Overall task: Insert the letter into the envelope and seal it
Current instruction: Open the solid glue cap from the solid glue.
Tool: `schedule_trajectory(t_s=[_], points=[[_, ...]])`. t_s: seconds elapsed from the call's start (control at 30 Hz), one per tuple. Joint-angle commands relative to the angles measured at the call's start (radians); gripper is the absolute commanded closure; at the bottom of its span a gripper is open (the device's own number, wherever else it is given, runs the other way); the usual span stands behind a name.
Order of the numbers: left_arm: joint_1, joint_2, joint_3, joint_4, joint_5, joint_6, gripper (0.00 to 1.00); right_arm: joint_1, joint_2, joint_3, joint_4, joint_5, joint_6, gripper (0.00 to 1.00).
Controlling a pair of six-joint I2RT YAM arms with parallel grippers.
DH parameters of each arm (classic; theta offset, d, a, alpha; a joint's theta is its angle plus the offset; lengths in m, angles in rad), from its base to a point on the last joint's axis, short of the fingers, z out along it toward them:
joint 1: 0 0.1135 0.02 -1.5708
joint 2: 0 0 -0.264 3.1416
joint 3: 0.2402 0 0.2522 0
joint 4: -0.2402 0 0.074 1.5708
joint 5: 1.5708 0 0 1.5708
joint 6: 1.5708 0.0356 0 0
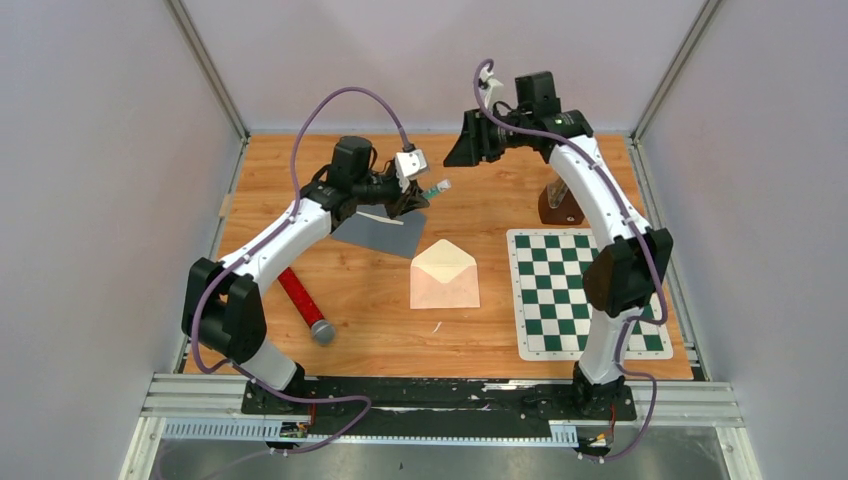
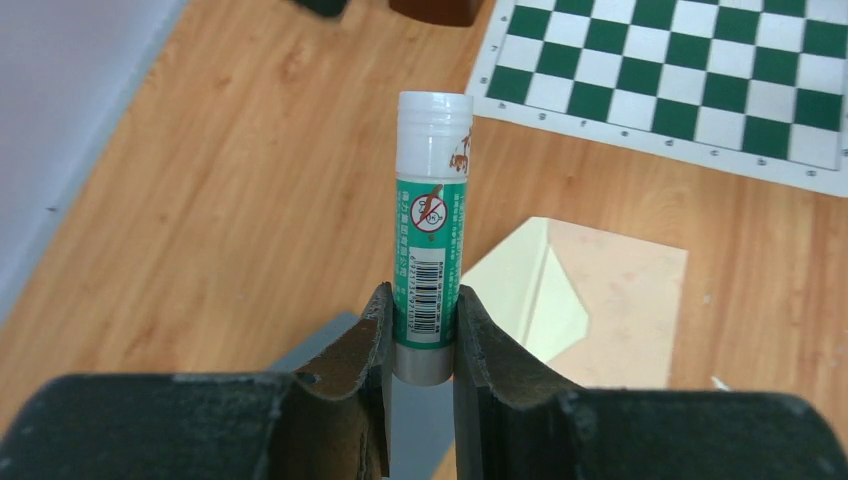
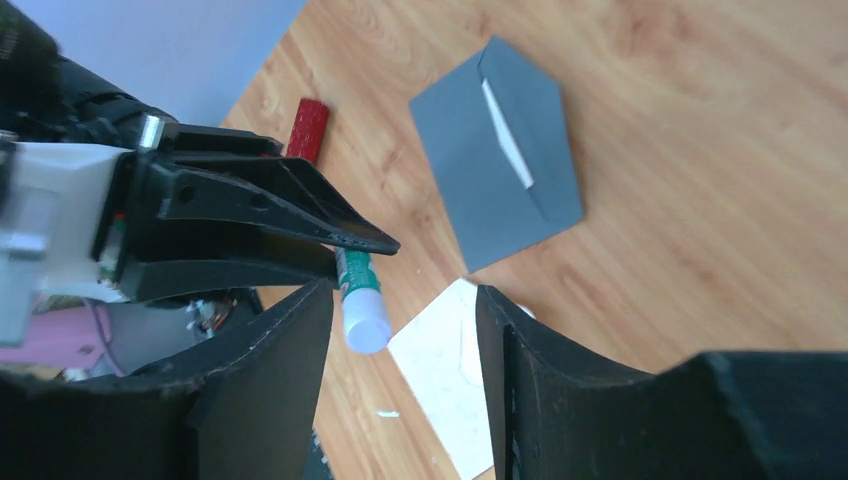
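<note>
My left gripper (image 2: 420, 300) is shut on the lower end of a green and white glue stick (image 2: 433, 230), whose white cap is on. In the top view the glue stick (image 1: 437, 187) points right from the left gripper (image 1: 415, 195), above the table. A grey envelope (image 1: 380, 232) lies under that gripper, and a white edge, seemingly the letter (image 3: 508, 135), shows at its flap. A cream envelope (image 1: 444, 273) lies mid-table with its flap open. My right gripper (image 3: 400, 300) is open, and the stick's cap (image 3: 365, 320) sits just by its left finger.
A red cylinder with a grey end (image 1: 305, 303) lies at the left front. A green and white chessboard mat (image 1: 585, 290) covers the right side. A brown object (image 1: 560, 205) stands behind the mat, under the right arm.
</note>
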Motion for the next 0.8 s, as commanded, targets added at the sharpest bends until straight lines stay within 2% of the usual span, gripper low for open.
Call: schedule_trajectory(t_s=[0.0,0.23,0.4,0.63,0.77], points=[[-0.004,-0.006,0.045,-0.046,0.069,-0.138,1.00,0.023,0.053,0.041,-0.076,-0.085,0.014,0.48],[-0.004,-0.008,0.045,-0.036,0.042,-0.128,1.00,0.050,0.065,0.022,-0.102,-0.099,-0.002,0.58],[-0.004,-0.004,0.047,-0.038,0.032,-0.111,1.00,0.052,0.069,0.008,-0.135,-0.218,-0.024,0.58],[-0.004,0.000,0.045,-0.015,-0.001,-0.114,1.00,0.050,0.076,0.004,-0.156,-0.204,-0.031,0.60],[-0.003,-0.001,0.048,-0.012,-0.003,-0.106,1.00,0.049,0.081,0.000,-0.157,-0.198,-0.023,0.70]])
